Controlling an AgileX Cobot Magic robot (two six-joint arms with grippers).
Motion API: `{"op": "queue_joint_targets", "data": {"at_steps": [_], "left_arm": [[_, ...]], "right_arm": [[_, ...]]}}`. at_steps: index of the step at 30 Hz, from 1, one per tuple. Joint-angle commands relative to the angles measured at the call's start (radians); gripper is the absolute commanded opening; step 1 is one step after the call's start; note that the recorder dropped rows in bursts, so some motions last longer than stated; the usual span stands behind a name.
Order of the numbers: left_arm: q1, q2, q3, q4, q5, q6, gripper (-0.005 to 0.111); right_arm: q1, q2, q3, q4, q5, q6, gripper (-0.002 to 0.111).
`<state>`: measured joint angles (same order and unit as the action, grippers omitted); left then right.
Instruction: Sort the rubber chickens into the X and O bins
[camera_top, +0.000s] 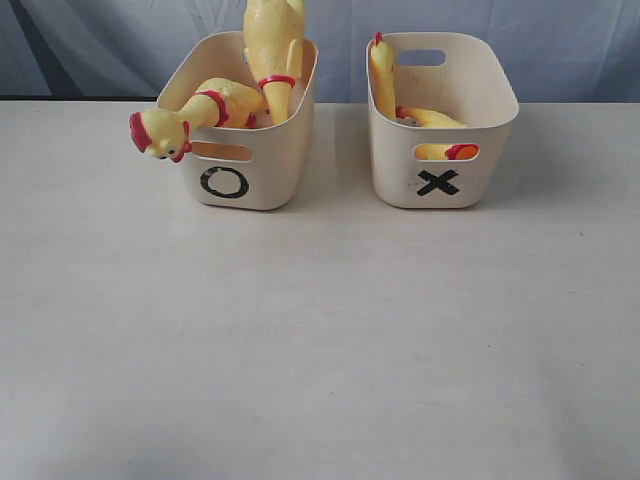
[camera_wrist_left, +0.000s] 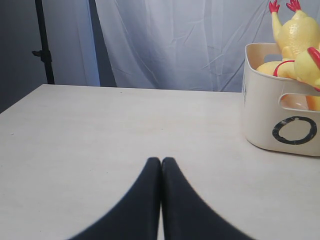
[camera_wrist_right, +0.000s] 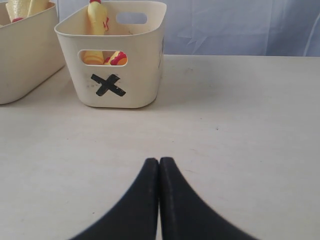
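Yellow rubber chickens look all binned to me. Left gripper pinched together, empty. O bin holds two; one chicken hangs head-out over the rim, and a nudge could tip it onto the table. X bin holds the other two. Right gripper pinched together too, holding nothing.

Two cream bins are pictured side by side, the O bin left of the X bin in the exterior view. In the O bin, one yellow chicken is draped head-first over the rim and a second chicken is stood legs-up. In the X bin, a third chicken is leaned against the wall and a fourth chicken is laid low.
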<state>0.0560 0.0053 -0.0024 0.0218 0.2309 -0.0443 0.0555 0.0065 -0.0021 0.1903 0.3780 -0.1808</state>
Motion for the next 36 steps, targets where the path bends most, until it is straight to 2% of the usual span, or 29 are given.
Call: {"op": "queue_joint_targets", "data": {"at_steps": [1, 36], "left_arm": [[-0.006, -0.005, 0.002, -0.003, 0.002, -0.003, 0.000], [-0.006, -0.005, 0.002, -0.003, 0.002, -0.001, 0.000]], "right_arm": [[0.005, -0.006, 0.002, -0.002, -0.008, -0.001, 0.000], [0.005, -0.006, 0.002, 0.001, -0.020, -0.001, 0.000]]}}
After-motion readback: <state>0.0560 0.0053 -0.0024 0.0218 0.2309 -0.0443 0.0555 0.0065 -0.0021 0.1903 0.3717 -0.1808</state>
